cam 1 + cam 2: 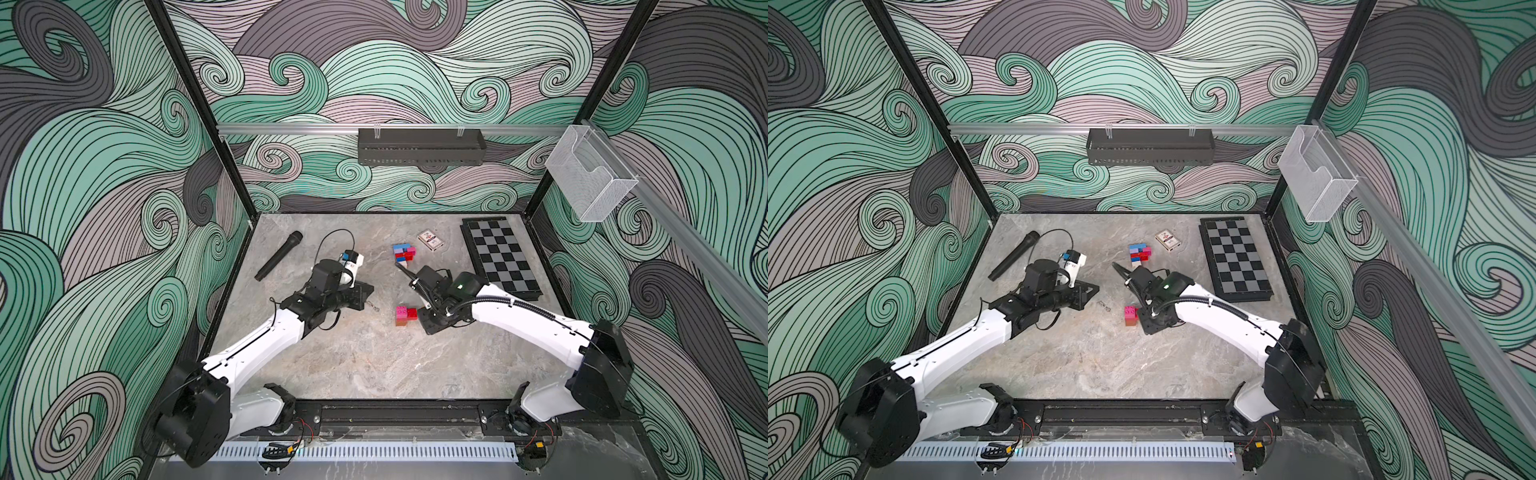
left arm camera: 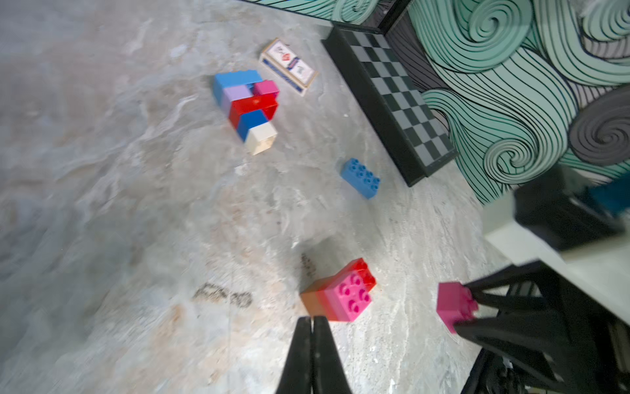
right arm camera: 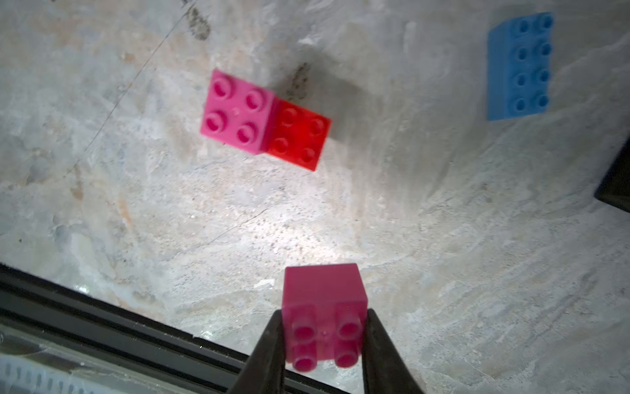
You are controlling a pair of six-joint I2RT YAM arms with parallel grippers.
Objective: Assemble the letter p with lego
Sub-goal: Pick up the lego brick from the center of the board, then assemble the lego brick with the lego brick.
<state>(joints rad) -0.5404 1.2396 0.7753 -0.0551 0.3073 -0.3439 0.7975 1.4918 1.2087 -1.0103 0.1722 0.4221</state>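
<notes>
A pink lego brick (image 3: 324, 290) sits pinched between the fingers of the right gripper (image 3: 324, 317), near a pink-red-orange stack (image 1: 405, 316). A blue oblong brick (image 3: 520, 66) lies apart from them, and the multicolour assembly (image 1: 404, 252) is further back beside the card deck (image 1: 430, 240). Bare marble table (image 1: 374, 365) spreads from the stack to the black front rail (image 3: 102, 307), a chessboard (image 1: 500, 257) lines the right edge and a microphone (image 1: 279, 255) lies far left; the deck's print and a dark smudge (image 2: 223, 296) are too blurred to read. Both arms reach in from the front corners with bent elbows, and the left gripper (image 2: 312, 320) points toward the stack, fingers pressed together on nothing.
</notes>
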